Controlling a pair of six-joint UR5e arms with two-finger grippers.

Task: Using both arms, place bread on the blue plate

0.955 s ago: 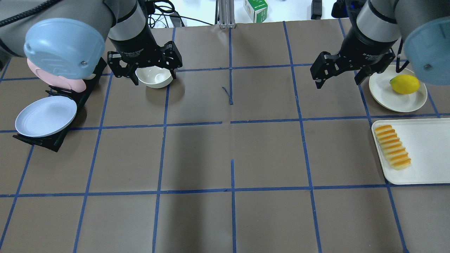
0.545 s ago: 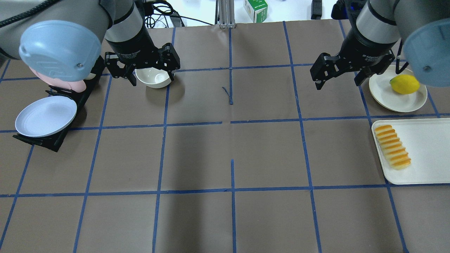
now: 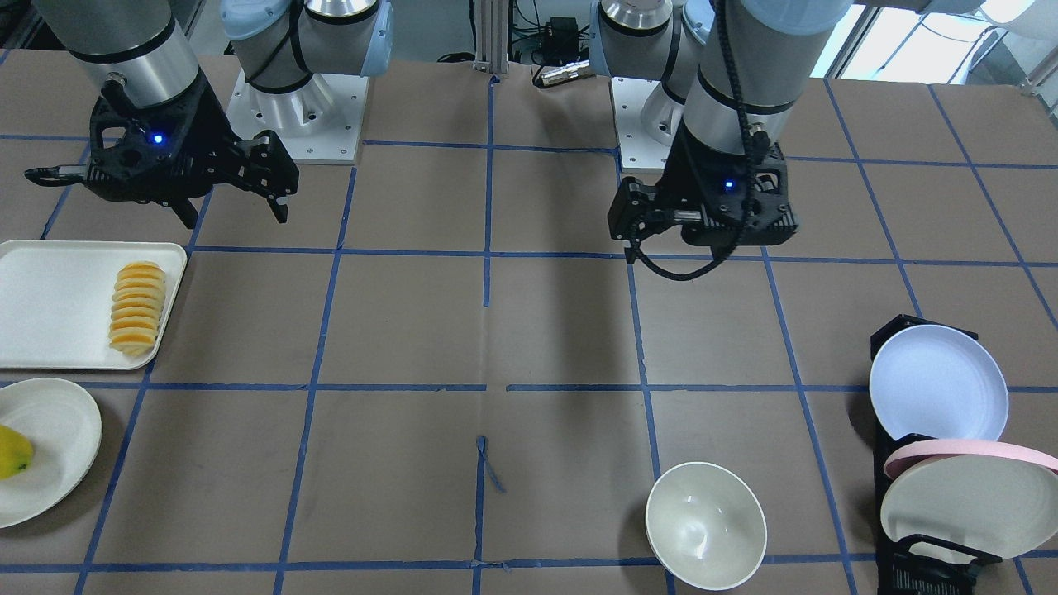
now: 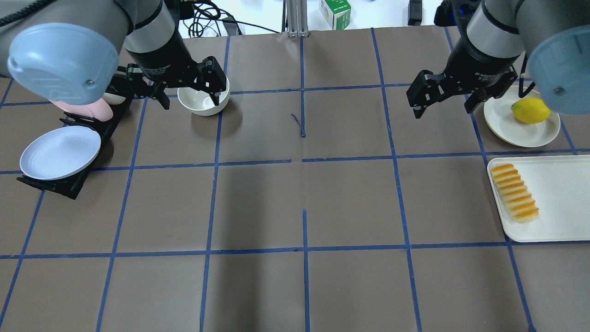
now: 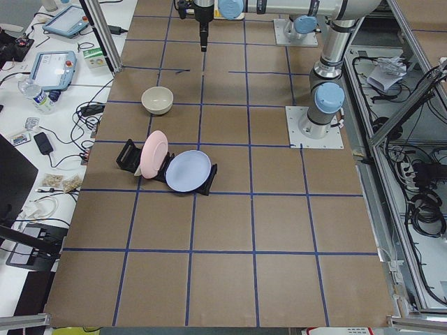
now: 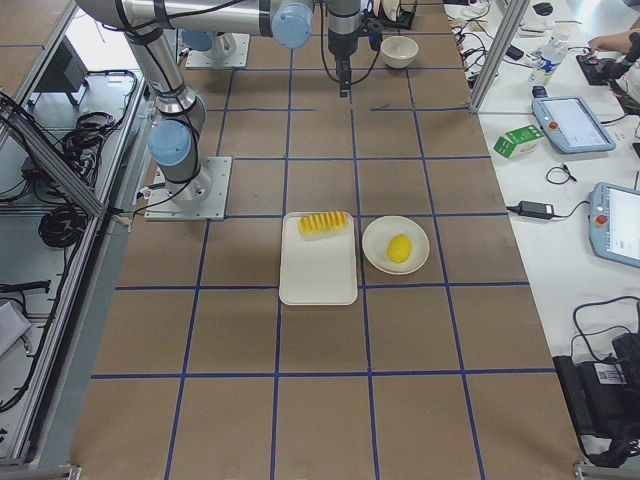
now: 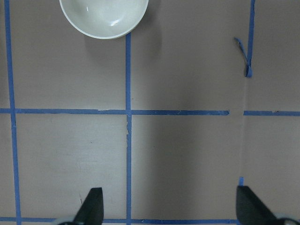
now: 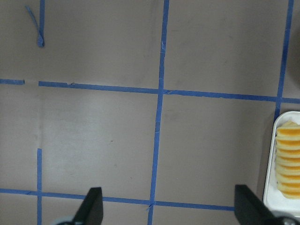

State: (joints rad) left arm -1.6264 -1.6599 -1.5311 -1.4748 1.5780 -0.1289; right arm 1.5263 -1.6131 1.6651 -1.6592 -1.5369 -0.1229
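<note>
The bread [image 4: 514, 192] lies on the left part of a white tray [image 4: 553, 203] at the table's right edge; it also shows in the front view [image 3: 138, 307] and at the right edge of the right wrist view [image 8: 287, 161]. The blue plate [image 4: 60, 153] leans in a black rack [image 4: 69, 186] at the far left, also visible in the front view [image 3: 938, 382]. My left gripper [image 4: 190, 102] is open and empty, hovering by a white bowl [image 4: 203, 105]. My right gripper [image 4: 443, 109] is open and empty, hovering above the table, up and left of the tray.
A lemon [image 4: 530, 110] sits on a cream plate [image 4: 521, 131] beyond the tray. A pink plate [image 3: 967, 450] and a cream plate [image 3: 959, 504] stand in the rack behind the blue one. A carton [image 4: 335, 13] and cables lie past the far edge.
My left gripper has shifted only slightly left, still open. My right gripper has barely moved. The bread and plates have not moved.
</note>
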